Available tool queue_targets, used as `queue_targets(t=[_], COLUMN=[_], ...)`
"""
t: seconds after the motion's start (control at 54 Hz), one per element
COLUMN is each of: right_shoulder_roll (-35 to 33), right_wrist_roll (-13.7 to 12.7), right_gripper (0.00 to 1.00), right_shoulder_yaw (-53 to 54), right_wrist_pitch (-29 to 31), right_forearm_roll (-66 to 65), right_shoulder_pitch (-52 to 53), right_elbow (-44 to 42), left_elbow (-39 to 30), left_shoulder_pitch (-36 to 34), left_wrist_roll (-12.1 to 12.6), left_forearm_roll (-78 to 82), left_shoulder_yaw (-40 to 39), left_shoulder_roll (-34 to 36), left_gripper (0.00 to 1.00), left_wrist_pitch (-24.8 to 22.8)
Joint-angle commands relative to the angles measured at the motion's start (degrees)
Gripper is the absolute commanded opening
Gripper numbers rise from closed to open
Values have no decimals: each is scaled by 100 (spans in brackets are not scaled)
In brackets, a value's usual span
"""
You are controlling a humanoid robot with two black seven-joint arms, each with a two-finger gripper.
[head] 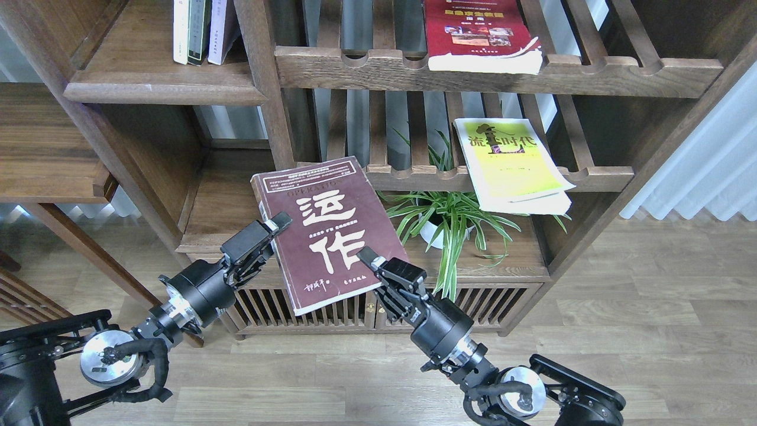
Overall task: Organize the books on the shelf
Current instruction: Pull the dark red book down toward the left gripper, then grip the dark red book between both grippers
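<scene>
My right gripper (pixel 371 264) is shut on the lower right corner of the dark maroon book (pixel 328 231) and holds it tilted in the air in front of the bookcase. My left gripper (pixel 277 228) is at the book's left edge, touching or overlapping it; I cannot tell how its fingers stand. The yellow-green book (pixel 511 163) lies flat on the middle slatted rack. The red book (pixel 479 35) lies on the upper slatted rack. The solid shelf (pixel 159 89) is at the upper left.
Three thin upright books (pixel 198 29) stand on the solid shelf. A potted spider plant (pixel 449 219) stands under the middle rack, right of the held book. A lower solid board (pixel 227 195) lies behind the held book. A curtain (pixel 709 160) hangs at right.
</scene>
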Motion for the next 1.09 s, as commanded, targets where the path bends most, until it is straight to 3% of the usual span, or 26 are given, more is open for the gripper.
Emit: queue_targets(t=[0.0, 0.575, 0.612, 0.816, 0.982, 1.075], right_shoulder_roll=[89, 142, 142, 151, 151, 151], right_wrist_roll=[-1, -1, -10, -1, -1, -1], right_gripper=[6, 6, 6, 6, 6, 6], right_shoulder_yaw=[8, -10, -10, -10, -10, -10], right_wrist_pitch=[1, 1, 1, 1, 1, 1], right_forearm_roll=[7, -2, -2, -2, -2, -2], right_shoulder_pitch=[1, 1, 1, 1, 1, 1], right_elbow=[-1, -1, -1, -1, -1, -1], left_elbow=[0, 0, 0, 0, 0, 0], left_shoulder_pitch=[-1, -132, -132, -150, -141, -150], left_wrist_roll=[3, -41, -59, -76, -94, -103], left_forearm_roll=[0, 0, 0, 9, 27, 35], left_shoulder_yaw=[98, 133, 133, 133, 133, 133], left_shoulder_roll=[5, -22, -22, -48, -57, -83], left_gripper=[86, 68, 60, 53, 33, 28], left_wrist_pitch=[0, 0, 0, 0, 0, 0])
